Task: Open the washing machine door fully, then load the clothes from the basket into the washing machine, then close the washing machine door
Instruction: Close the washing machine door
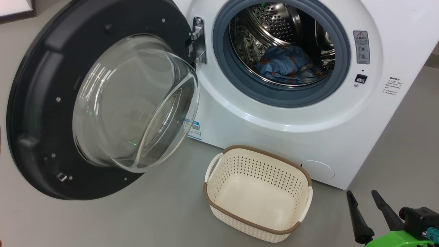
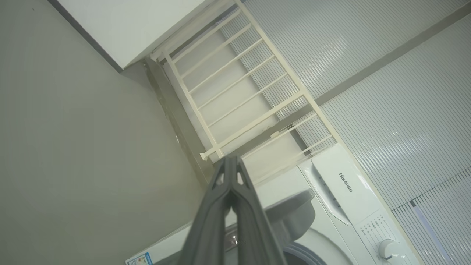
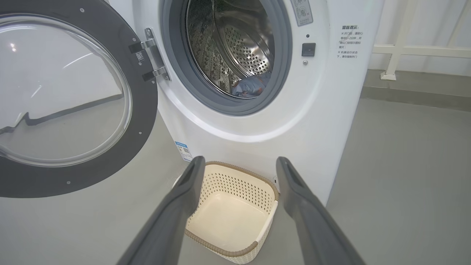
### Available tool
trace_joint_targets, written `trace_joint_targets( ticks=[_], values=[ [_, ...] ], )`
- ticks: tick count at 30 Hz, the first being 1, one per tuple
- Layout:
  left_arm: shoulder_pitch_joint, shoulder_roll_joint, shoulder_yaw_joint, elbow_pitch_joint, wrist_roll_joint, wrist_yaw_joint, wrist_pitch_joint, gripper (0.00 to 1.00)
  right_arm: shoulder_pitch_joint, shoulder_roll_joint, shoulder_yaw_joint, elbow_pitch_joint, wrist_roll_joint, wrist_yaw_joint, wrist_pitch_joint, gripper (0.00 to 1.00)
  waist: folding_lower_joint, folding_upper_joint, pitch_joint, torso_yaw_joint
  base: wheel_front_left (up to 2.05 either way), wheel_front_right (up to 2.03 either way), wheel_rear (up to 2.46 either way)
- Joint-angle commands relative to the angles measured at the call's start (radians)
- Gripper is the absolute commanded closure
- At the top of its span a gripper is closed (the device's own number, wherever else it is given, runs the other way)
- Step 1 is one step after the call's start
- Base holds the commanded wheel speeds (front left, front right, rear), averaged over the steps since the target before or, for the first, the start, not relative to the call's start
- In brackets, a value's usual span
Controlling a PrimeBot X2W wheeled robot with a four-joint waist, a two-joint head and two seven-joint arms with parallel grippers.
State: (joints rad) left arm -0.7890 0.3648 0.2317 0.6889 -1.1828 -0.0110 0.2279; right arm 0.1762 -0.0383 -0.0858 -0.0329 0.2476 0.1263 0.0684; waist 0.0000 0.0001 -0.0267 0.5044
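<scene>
The washing machine (image 1: 274,130) stands with its door (image 1: 41,103) swung wide to the left, the glass bowl bulging toward me. Light blue printed clothes (image 1: 284,65) lie at the bottom of the steel drum; the right wrist view catches a corner of these clothes (image 3: 250,86). The cream basket (image 1: 259,193) sits on the floor before the machine with nothing in it. My right gripper (image 1: 362,195) stands open at the lower right, to the right of the basket (image 3: 232,217). My left gripper (image 2: 232,162) is shut on nothing, pointing about level past the machine's left side.
Grey floor (image 1: 154,212) spreads around the basket and under the door. A cream railing (image 2: 235,92) and ribbed wall panels rise behind the machine. To the machine's right, open floor (image 3: 404,165) runs to a white rail post.
</scene>
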Motion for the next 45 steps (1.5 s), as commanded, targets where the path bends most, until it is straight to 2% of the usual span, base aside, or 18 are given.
trace_joint_targets(
  ticks=[1, 8, 19, 30, 45],
  values=[
    [-0.045, 0.053, 0.029, -0.003, -0.020, 0.001, 0.021, 1.00, -0.020, -0.013, 0.014, -0.031, 0.015, 0.004, -0.009, 0.00, 0.0000, -0.0001, -0.001, -0.001, 0.00, 0.00, 0.00],
    [-0.075, 0.066, 0.059, 0.123, -0.098, 0.006, 0.141, 1.00, -0.014, -0.012, 0.014, -0.024, 0.026, 0.004, -0.014, 0.00, 0.0000, -0.0001, 0.005, -0.016, 0.00, 0.00, 0.00],
    [-0.081, 0.074, 0.077, 0.218, -0.144, 0.010, 0.222, 1.00, -0.020, -0.012, 0.015, -0.015, 0.033, 0.004, -0.017, 0.00, 0.0000, -0.0001, 0.012, -0.032, 0.00, 0.00, 0.00],
    [-0.082, 0.064, 0.081, 0.239, -0.173, -0.004, 0.285, 1.00, -0.023, -0.012, 0.012, -0.010, 0.036, 0.004, -0.017, 0.00, 0.0000, -0.0001, 0.011, -0.026, 0.00, 0.00, 0.00],
    [-0.059, 0.053, 0.065, 0.212, -0.211, -0.009, 0.439, 1.00, -0.022, -0.012, 0.017, -0.005, 0.045, 0.004, -0.011, 0.00, 0.0000, -0.0001, 0.009, -0.027, 0.00, 0.00, 0.00]
  ],
)
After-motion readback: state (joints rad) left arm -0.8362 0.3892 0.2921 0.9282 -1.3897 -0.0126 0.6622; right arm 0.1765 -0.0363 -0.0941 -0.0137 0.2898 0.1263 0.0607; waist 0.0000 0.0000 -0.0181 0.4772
